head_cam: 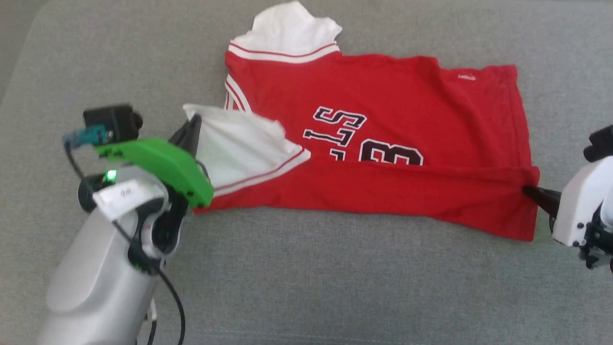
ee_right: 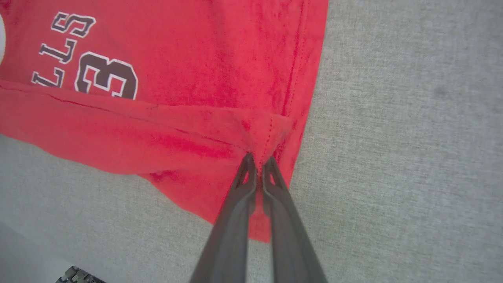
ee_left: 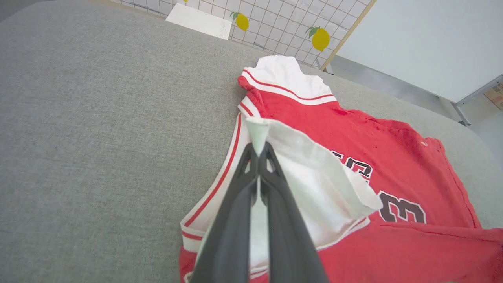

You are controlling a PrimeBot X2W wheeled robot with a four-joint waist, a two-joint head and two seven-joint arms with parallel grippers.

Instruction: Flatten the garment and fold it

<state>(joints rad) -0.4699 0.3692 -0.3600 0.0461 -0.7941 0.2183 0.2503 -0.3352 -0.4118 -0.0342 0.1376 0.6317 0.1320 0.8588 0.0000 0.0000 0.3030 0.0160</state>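
The garment [head_cam: 383, 143] is a red jersey with white sleeves and dark lettering, spread sideways across the grey surface. Its near long edge is folded up over the body, half covering the lettering. My left gripper [head_cam: 194, 125] is shut on the tip of the near white sleeve [ee_left: 314, 177], which it lifts off the cloth; in the left wrist view the left gripper [ee_left: 259, 149] pinches a white corner. My right gripper [head_cam: 527, 190] is shut on the folded red hem at the jersey's right end; in the right wrist view the right gripper [ee_right: 259, 161] bites a puckered red fold [ee_right: 271, 129].
The grey cushioned surface [head_cam: 306, 287] stretches on all sides of the jersey. The other white sleeve [head_cam: 292, 28] lies flat at the far edge. Beyond the cushion, a lemon-patterned grid panel [ee_left: 283, 19] and a white panel [ee_left: 424, 35] stand.
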